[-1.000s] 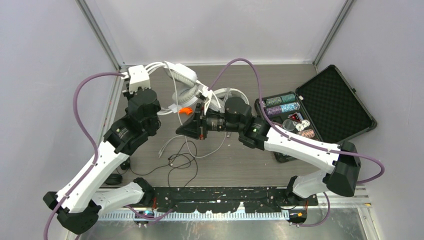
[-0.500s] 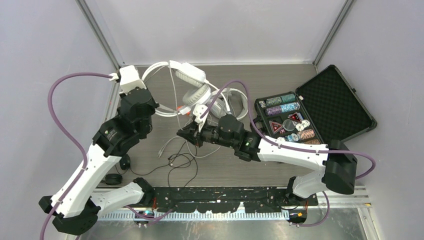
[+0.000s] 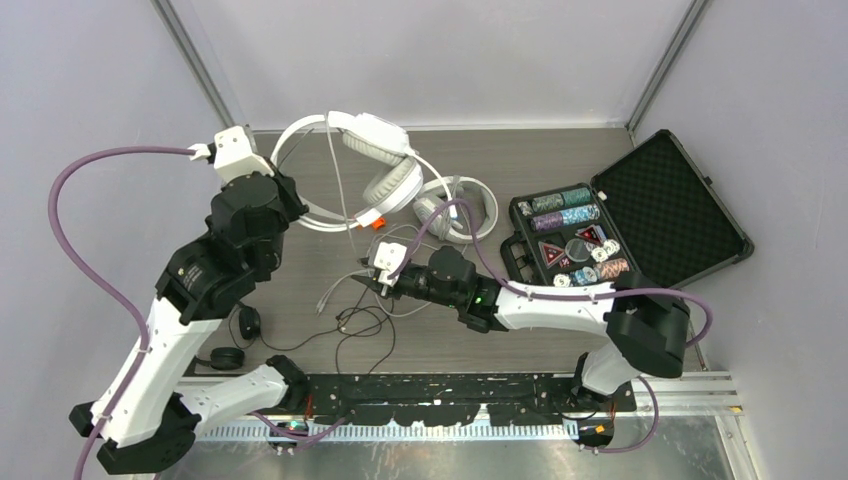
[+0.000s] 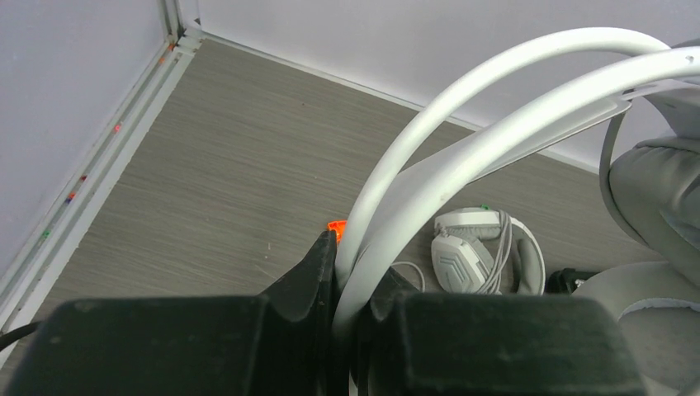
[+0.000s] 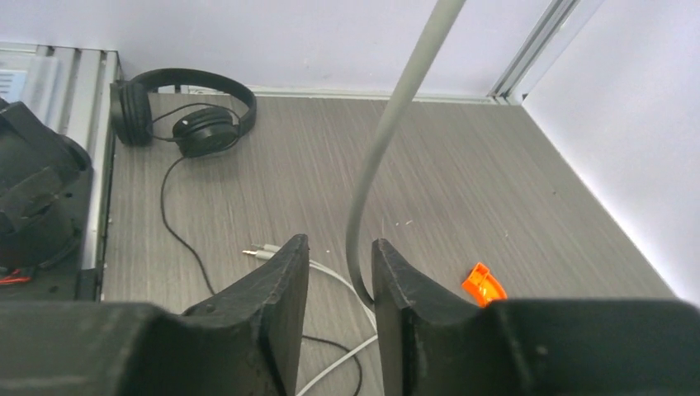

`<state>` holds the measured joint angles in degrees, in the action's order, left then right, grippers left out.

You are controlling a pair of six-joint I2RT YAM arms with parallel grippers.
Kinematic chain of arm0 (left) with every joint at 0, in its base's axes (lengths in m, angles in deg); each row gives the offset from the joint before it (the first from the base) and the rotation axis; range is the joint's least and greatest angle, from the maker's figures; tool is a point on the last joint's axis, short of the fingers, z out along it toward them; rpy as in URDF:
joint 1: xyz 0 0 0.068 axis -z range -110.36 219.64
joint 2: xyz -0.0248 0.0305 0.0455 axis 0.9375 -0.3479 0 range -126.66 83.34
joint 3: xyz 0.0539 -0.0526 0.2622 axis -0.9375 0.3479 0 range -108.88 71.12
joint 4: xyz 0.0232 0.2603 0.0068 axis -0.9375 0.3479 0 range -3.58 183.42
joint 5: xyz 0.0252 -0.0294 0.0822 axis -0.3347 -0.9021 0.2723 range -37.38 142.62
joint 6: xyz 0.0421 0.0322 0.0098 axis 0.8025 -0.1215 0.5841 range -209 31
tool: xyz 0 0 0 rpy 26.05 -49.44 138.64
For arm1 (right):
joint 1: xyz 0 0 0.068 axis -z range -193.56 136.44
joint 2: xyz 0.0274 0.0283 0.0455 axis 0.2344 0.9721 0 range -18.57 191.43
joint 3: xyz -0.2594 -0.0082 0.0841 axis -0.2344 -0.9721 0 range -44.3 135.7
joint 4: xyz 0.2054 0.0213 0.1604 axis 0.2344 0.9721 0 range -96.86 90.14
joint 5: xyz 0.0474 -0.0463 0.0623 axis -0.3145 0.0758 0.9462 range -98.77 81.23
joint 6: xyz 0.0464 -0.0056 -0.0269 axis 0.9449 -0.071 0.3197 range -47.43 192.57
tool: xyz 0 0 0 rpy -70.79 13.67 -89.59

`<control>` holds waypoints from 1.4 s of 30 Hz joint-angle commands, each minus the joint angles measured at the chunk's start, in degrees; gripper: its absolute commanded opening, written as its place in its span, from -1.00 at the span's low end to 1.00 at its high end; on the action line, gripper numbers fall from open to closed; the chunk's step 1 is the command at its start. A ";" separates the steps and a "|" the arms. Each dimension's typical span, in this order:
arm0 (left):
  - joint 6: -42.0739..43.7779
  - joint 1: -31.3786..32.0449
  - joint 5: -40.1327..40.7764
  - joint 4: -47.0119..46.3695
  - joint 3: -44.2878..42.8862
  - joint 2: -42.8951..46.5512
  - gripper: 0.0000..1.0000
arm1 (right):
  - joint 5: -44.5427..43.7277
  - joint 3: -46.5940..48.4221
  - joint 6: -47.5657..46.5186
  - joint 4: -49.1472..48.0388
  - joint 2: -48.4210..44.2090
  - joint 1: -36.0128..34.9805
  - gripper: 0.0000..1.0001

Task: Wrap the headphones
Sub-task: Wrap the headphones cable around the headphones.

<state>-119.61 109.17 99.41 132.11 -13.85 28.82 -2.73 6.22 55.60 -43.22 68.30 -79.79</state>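
white headphones (image 3: 382,165): we see this pair held by its headband in the left gripper (image 4: 345,262), near the back left of the table (image 3: 560,160), with the cups out to the gripper's right.
left gripper: closed hard on the headband, with the white bands pinched between its black fingers.
white cord (image 5: 394,115): it drops from above and runs down through the gap of the right gripper (image 5: 338,268), close to one finger; we cannot tell whether it touches.
right gripper: its jaws stand apart, wider than the cord, and clamp nothing; it sits well above the middle of the table.
second white pair (image 3: 462,205): it lies on the table between the held pair and the case (image 3: 665,205).
black headphones (image 5: 183,111): they lie at the near left edge by the left arm's base, their black cord (image 5: 165,198) trailing loose toward the middle.
orange piece (image 5: 484,285): on the table below and beyond the right gripper.
case: open at the right, with chips in its tray.
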 commanded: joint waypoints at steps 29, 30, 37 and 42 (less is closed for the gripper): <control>-8.81 -0.24 -14.88 5.85 -14.78 0.42 -1.00 | 10.38 -6.66 8.67 -31.24 9.57 6.68 -0.55; -9.01 -0.24 -15.08 5.83 -14.79 0.42 -1.00 | 10.78 -6.52 8.81 -31.12 9.61 6.71 -0.51; -9.81 -0.24 -16.47 5.90 -14.79 0.64 -1.00 | 14.97 -3.93 10.86 -30.09 11.05 6.69 -0.25; -9.91 -0.24 -16.55 5.81 -14.79 0.49 -1.00 | 17.61 -1.95 13.00 -31.44 13.04 6.67 -0.10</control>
<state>-126.35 109.00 83.80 143.65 -25.60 28.71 11.77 0.91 66.23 -70.06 80.23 -73.15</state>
